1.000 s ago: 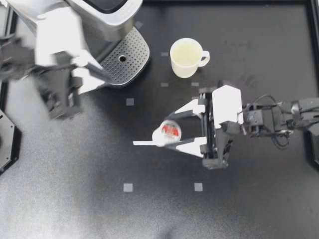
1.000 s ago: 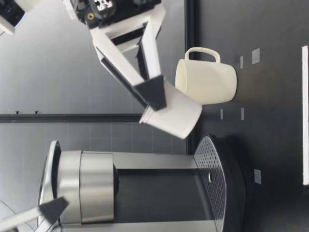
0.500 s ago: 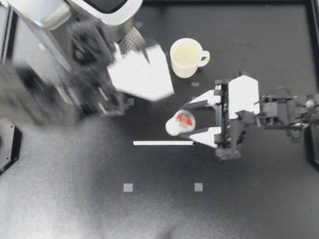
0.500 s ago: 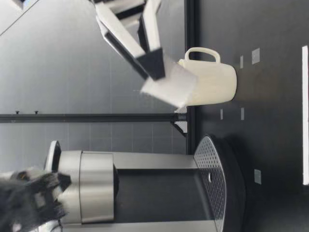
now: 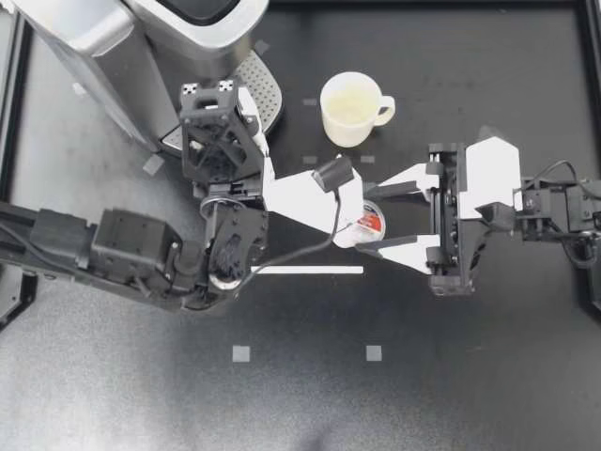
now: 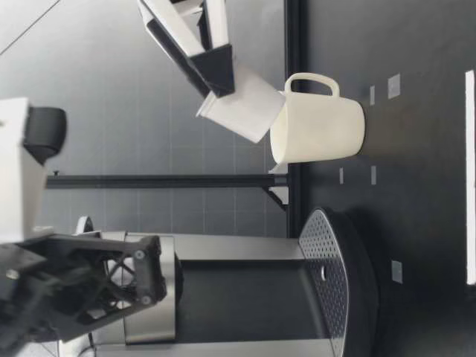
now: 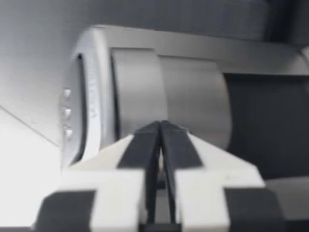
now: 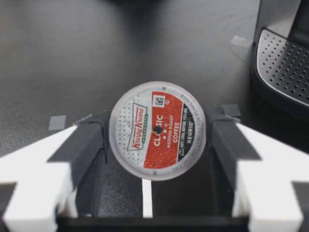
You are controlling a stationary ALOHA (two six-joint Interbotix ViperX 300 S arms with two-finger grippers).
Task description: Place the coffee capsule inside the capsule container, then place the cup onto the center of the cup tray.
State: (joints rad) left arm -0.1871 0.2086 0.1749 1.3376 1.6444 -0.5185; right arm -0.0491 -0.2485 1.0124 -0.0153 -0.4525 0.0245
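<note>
My right gripper [image 5: 364,223] is shut on the coffee capsule [image 5: 370,224], held in the air over the table's middle. The right wrist view shows the capsule's red and white foil lid [image 8: 157,130] between both fingers [image 8: 82,145]. The white cup [image 5: 349,108] stands upright on the table behind it, beside the cup tray [image 5: 261,89] of the coffee machine [image 5: 141,38]. In the low view the capsule [image 6: 242,108] hangs above the cup [image 6: 320,126]. My left gripper [image 5: 331,176] is shut and empty, pointing toward the coffee machine and partly covering the capsule. Its wrist view shows its fingers [image 7: 145,145] pressed together, facing the machine's silver head [image 7: 159,87].
The left arm [image 5: 141,254] lies across the table's left half. A thin white strip [image 5: 305,271] is on the dark mat under the grippers. Small grey squares [image 5: 241,353] mark the mat. A black rail [image 5: 592,141] borders the right side.
My left arm has turned its gripper toward the machine. The right gripper has carried the capsule to the right and closer to the cup.
</note>
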